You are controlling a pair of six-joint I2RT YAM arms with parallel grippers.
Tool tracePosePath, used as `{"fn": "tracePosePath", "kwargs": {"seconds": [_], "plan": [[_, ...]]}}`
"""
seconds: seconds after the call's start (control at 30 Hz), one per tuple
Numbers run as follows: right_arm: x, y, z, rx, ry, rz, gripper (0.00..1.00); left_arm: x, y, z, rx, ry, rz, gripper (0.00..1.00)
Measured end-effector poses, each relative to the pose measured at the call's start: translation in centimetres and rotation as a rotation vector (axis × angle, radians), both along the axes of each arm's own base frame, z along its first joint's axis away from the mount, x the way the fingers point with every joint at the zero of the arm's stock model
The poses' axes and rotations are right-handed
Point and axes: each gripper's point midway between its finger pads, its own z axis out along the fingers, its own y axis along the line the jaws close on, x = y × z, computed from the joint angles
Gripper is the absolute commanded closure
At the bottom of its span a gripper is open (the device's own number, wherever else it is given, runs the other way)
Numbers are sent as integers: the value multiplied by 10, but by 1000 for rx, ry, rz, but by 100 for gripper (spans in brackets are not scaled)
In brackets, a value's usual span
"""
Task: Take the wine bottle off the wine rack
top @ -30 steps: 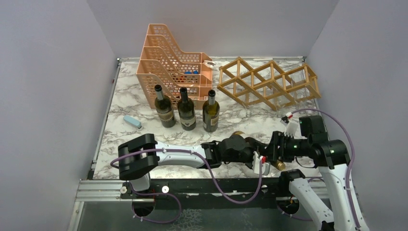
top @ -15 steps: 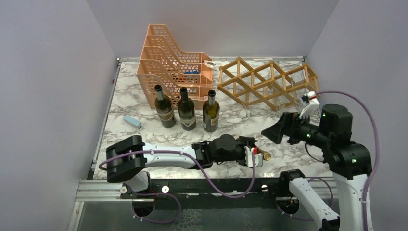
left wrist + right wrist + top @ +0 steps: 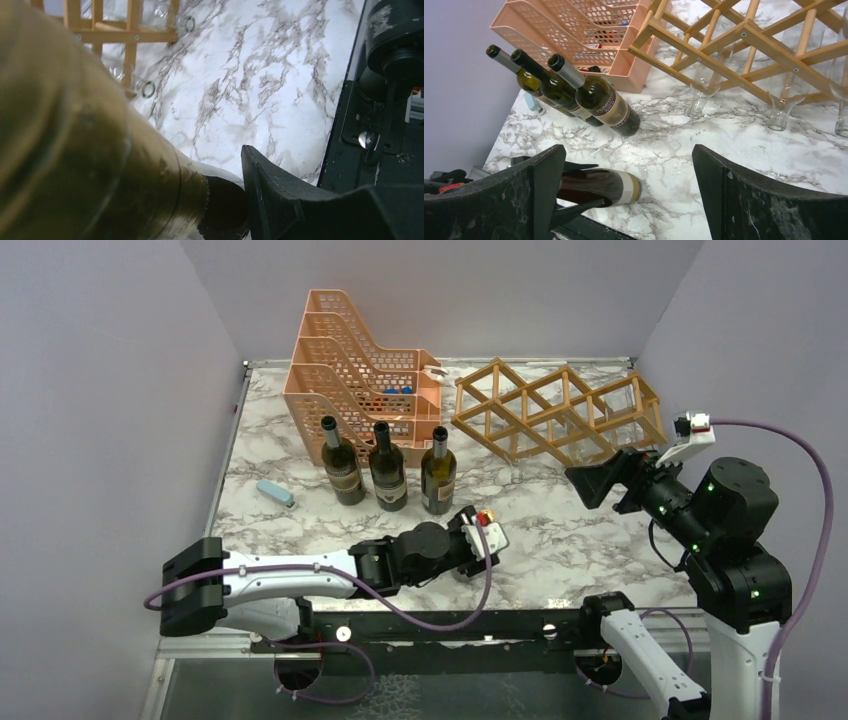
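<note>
Wine bottle [image 3: 599,186], dark glass, at near edge of marble worktop [image 3: 560,540]: likely heavy, slick, breakable; mid-body hold safest. Left gripper [image 3: 468,540] clamped on it; right gripper [image 3: 626,152] jaws wide apart.

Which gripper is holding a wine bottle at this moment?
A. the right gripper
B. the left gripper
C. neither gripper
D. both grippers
B: the left gripper is closed on a wine bottle that it holds tilted, neck up, while the right gripper is wide open with nothing between its fingers.
</note>
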Motion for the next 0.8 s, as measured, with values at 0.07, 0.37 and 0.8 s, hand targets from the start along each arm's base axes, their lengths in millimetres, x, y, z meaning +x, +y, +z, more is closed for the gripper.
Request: {"fn": "tracePosePath", "kwargs": {"seconds": [0.07,0.37,0.8], "plan": [[4,1,-7,-1,13,0,0,2,13,0,-6,25,46,100],[14,4,-40,1,99,1,0,31,77,8,7,54,315,100],[19,8,-52,15,124,11,0,98,208,14,-64,63,784,100]]}}
